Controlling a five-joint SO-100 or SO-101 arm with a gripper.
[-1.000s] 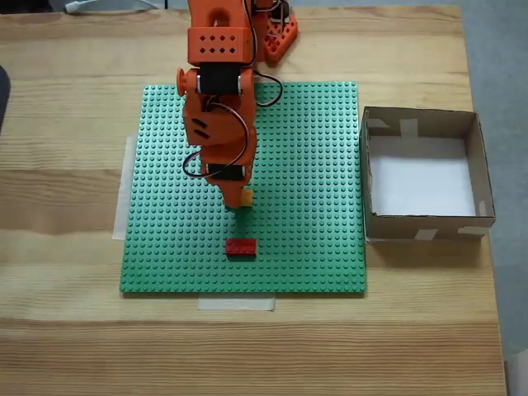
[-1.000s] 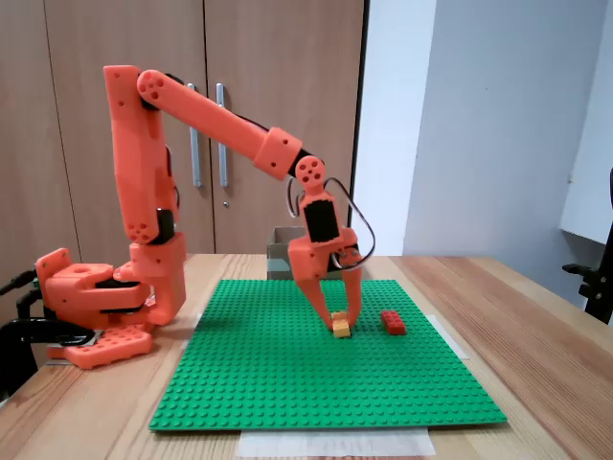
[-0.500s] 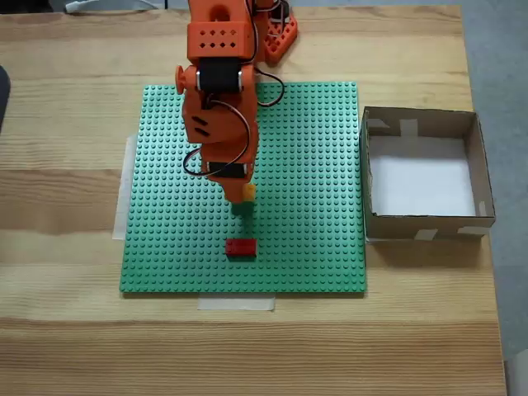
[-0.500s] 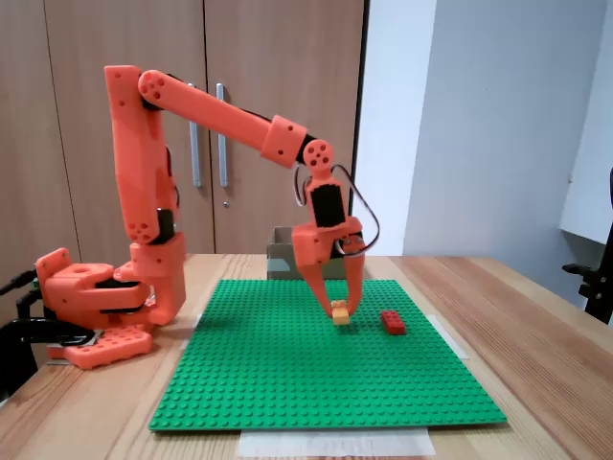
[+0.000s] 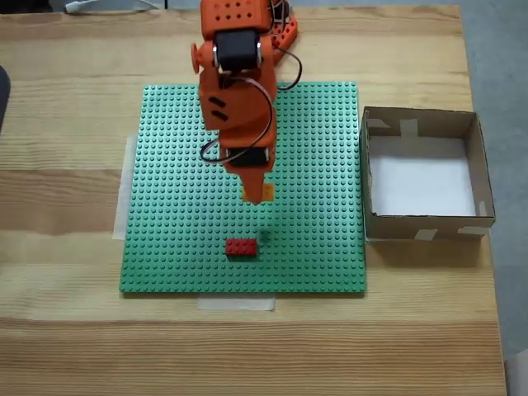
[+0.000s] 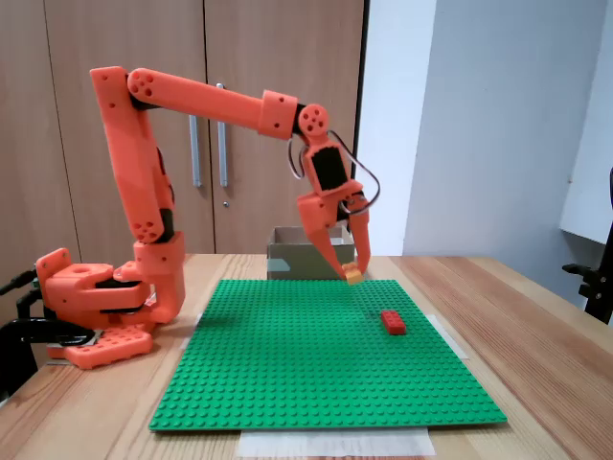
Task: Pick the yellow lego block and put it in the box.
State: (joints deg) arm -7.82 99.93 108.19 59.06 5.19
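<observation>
Both fixed views show the pincer (image 6: 352,272) clamped on the yellow lego block (image 6: 353,275), held clear above the green baseplate (image 5: 165,206) approx mid-table, w/ the red brick (image 5: 241,246) near its front edge & the box (image 5: 421,124) at the table's right edge.

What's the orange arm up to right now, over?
Gripper shut on small yellow lego block, held above the green studded baseplate. Brown cardboard box empty, off to the right in the top-down fixed view. Red brick clear of the path.
</observation>
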